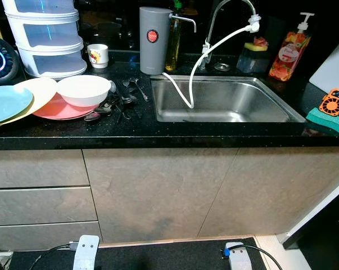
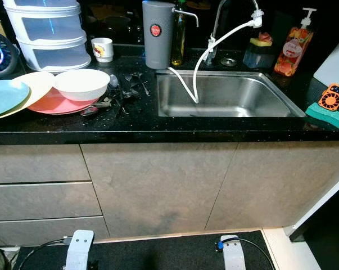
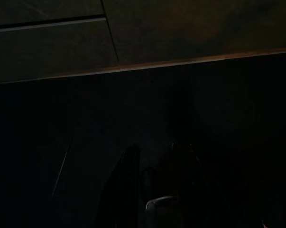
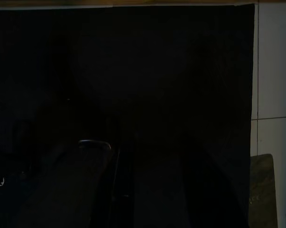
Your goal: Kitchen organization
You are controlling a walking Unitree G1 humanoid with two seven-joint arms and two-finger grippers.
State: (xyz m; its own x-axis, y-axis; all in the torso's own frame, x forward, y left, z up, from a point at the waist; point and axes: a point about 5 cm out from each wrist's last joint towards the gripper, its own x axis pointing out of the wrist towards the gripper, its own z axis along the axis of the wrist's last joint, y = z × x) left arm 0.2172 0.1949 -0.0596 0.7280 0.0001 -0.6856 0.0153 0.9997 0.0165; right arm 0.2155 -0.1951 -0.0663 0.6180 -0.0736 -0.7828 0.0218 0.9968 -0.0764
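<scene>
Meanwhile white bowl [image 1: 83,89] on pink plate [image 1: 57,108]; sink [image 1: 225,100] beside; hands' state unclear.

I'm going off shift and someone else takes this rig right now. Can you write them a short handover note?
Both arms hang idle by the cabinet fronts; the wrist views are too dark to tell the fingers.
On the black counter left of the sink: white bowl on a pink plate, beside a cream plate and a blue plate; loose cutlery lies between bowl and sink.
A white hose from the tap dangles into the sink, which looks empty.
Right end: green sponge, orange gadget.
Done: nothing visibly sorted yet.
Left: the dishes and cutlery, likely first.
</scene>
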